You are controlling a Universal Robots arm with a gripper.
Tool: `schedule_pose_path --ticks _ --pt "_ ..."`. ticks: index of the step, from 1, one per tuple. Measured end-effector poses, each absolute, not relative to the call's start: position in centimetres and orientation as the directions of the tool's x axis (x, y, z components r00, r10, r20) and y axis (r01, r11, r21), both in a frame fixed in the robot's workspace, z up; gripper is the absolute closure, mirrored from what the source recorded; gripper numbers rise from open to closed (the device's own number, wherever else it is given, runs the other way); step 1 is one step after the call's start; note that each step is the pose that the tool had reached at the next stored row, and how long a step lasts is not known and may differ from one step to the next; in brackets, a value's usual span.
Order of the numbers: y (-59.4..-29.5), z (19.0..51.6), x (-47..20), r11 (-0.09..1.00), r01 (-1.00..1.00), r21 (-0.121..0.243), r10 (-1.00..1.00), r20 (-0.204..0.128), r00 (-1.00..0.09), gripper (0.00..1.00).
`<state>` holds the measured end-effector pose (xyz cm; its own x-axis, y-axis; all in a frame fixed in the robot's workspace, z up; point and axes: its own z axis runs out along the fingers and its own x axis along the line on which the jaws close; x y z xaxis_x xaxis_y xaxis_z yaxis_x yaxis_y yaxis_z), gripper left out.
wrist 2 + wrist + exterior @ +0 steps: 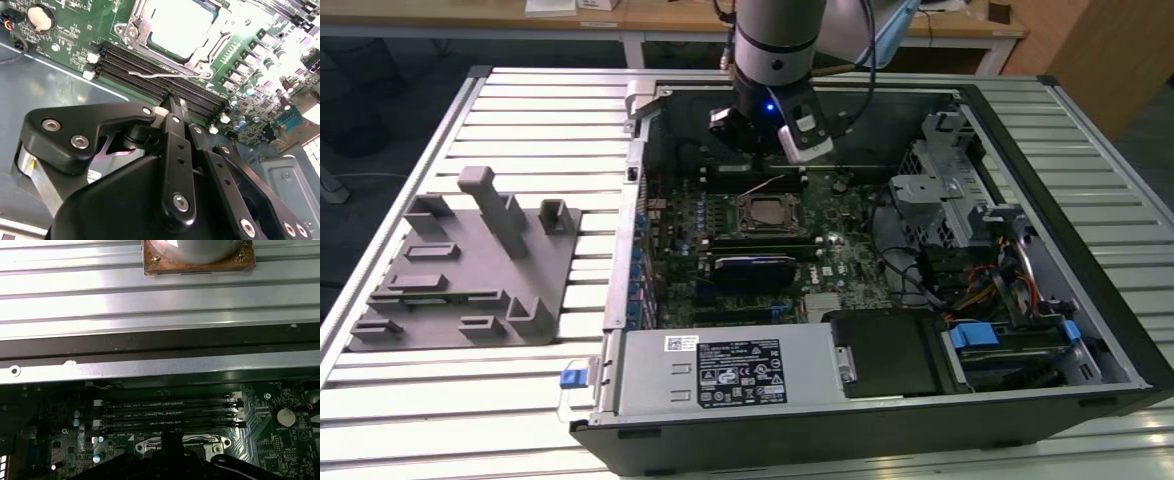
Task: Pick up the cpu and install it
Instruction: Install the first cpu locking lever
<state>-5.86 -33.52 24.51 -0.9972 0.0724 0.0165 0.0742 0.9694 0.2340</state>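
Observation:
The cpu, a flat square chip with a pale silvery top, lies in its socket in the middle of the motherboard inside the open computer case. In the second wrist view the cpu sits framed by the metal socket bracket, with a thin wire lever standing free along its near side. My gripper hangs just beyond the socket, over the memory slots. Its black fingers are pressed together with nothing between them, tips close to the lever. The gripper also shows in the first wrist view against the socket bracket.
A grey plastic tray with upright posts stands on the slatted table at the exterior view's left. The case holds a power supply, a drive cage and cables. A copper-based metal block rests on the slats outside the case.

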Motion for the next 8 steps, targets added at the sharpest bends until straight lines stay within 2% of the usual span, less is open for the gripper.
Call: schedule_pose_path --ticks 8 --pt "-33.52 24.17 -5.86 0.969 0.092 0.23 0.096 -0.006 -0.995 0.89"
